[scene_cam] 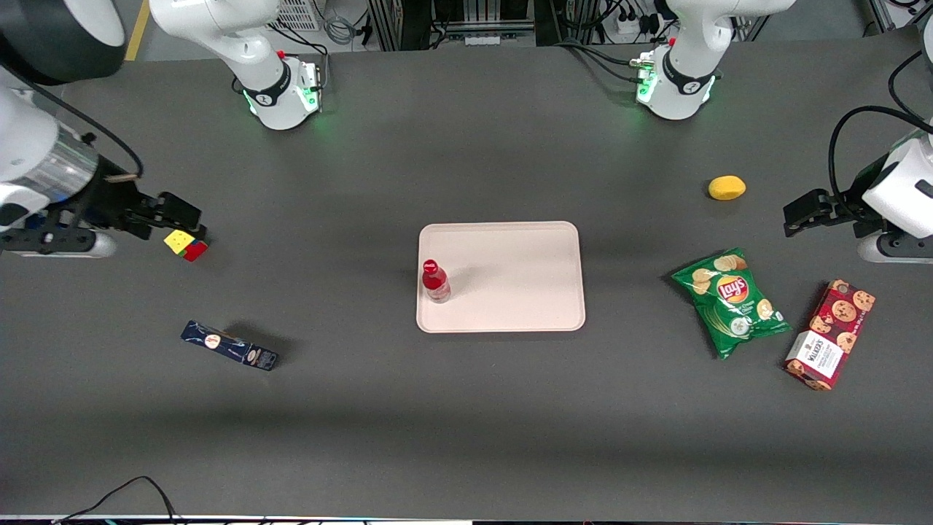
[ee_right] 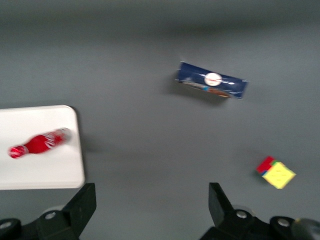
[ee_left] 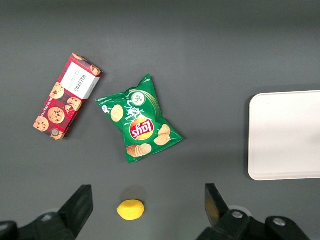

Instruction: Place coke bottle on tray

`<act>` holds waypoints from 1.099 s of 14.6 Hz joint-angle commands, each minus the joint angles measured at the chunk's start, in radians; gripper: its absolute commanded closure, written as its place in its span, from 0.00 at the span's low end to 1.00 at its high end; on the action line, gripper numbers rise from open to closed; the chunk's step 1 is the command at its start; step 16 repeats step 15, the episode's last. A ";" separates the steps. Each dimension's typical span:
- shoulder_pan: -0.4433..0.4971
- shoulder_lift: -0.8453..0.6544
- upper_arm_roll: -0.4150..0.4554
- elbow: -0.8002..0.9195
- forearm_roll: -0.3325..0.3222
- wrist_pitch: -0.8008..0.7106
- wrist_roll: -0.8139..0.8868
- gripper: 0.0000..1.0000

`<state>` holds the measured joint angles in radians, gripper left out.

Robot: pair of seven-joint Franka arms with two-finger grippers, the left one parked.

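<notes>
gripper [scene_cam: 175, 219] high above cube [scene_cam: 186, 244] (jaws apart), bottle [scene_cam: 435, 281] on tray [scene_cam: 525, 248].

A dark grey table [scene_cam: 466, 408] carries 6 loose things. The tray [scene_cam: 510, 277] is set flat near its middle, with the coke bottle [scene_cam: 435, 281] stood upright on the tray's edge nearest the working arm. Toward the working arm's end, a dark blue oblong box [scene_cam: 229, 345] is laid on its side, and a colour cube [scene_cam: 186, 244] rests farther from the front camera, well below the gripper [scene_cam: 178, 211], whose fingers are spread apart. Toward the parked arm's end, a green crisp bag [scene_cam: 731, 300] and a red biscuit box [scene_cam: 831, 334] are laid side by side, with a yellow lemon [scene_cam: 727, 187] farther from the camera.
</notes>
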<state>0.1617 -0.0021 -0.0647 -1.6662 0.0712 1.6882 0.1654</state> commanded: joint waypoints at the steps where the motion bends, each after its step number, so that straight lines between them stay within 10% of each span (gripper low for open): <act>1: 0.004 -0.021 -0.030 0.002 -0.059 -0.021 -0.105 0.00; 16: 0.006 -0.027 -0.029 0.036 -0.085 -0.059 -0.092 0.00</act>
